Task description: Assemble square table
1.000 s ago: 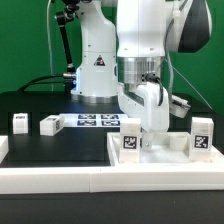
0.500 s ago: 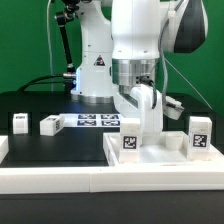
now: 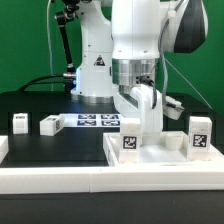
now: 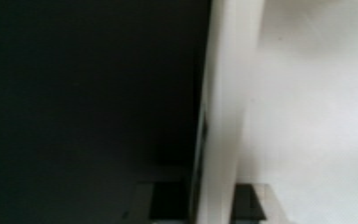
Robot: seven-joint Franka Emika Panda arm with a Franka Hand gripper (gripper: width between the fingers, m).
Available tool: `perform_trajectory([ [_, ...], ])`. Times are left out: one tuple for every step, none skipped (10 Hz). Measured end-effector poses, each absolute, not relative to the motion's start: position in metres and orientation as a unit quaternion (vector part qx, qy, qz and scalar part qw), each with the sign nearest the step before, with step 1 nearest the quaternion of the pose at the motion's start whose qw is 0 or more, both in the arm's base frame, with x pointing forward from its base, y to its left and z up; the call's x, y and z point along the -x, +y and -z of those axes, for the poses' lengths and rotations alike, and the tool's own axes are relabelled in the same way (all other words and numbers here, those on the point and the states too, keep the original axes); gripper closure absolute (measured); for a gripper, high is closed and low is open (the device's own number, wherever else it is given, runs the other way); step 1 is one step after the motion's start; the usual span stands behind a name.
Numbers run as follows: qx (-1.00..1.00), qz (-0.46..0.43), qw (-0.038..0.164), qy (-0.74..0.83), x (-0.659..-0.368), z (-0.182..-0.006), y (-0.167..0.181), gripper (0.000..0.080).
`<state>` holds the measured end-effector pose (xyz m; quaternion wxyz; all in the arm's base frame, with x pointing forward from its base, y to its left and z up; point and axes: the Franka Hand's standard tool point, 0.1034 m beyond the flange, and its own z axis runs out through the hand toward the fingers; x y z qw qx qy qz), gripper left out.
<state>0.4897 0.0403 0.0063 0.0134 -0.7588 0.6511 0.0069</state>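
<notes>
The square table's white slab (image 3: 160, 153) lies on the black surface at the exterior view's right, with tags on its front face. My gripper (image 3: 150, 128) comes straight down onto it. In the wrist view the dark fingers (image 4: 171, 202) stand on either side of the slab's thin white rim (image 4: 222, 110), and my gripper (image 4: 211, 203) is shut on that rim. Two small white legs (image 3: 19, 122) (image 3: 48, 125) rest at the exterior view's left. Another tagged white block (image 3: 203, 125) stands by the slab's near right corner.
The marker board (image 3: 95, 121) lies flat behind the slab, in front of the robot's base (image 3: 98, 75). A long white rail (image 3: 90, 182) borders the near edge of the black surface (image 3: 60, 150).
A second ago the jaws stood apart and the arm was slightly further to the exterior view's right. They have closed on the slab's rim, and nothing has moved in the last half second.
</notes>
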Motion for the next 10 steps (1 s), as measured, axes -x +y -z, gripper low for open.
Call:
perform_trajectory([
  [0.759, -0.007, 0.013, 0.651, -0.490, -0.006, 0.040, 0.0722],
  [0.769, -0.008, 0.012, 0.639, -0.489, -0.006, 0.037, 0.0722],
  [0.781, -0.014, 0.007, 0.624, -0.485, -0.006, 0.026, 0.0722],
  [0.792, -0.018, 0.003, 0.610, -0.483, -0.006, 0.016, 0.0723],
  [0.800, -0.021, 0.000, 0.600, -0.482, -0.006, 0.009, 0.0723],
  [0.816, -0.023, -0.001, 0.578, -0.481, -0.006, 0.004, 0.0723],
  [0.835, -0.023, -0.001, 0.549, -0.480, -0.006, 0.002, 0.0723],
  [0.846, -0.022, -0.002, 0.533, -0.480, -0.006, -0.001, 0.0722],
  [0.852, -0.021, -0.002, 0.522, -0.480, -0.006, -0.004, 0.0722],
  [0.865, -0.017, -0.003, 0.501, -0.481, -0.007, -0.008, 0.0722],
])
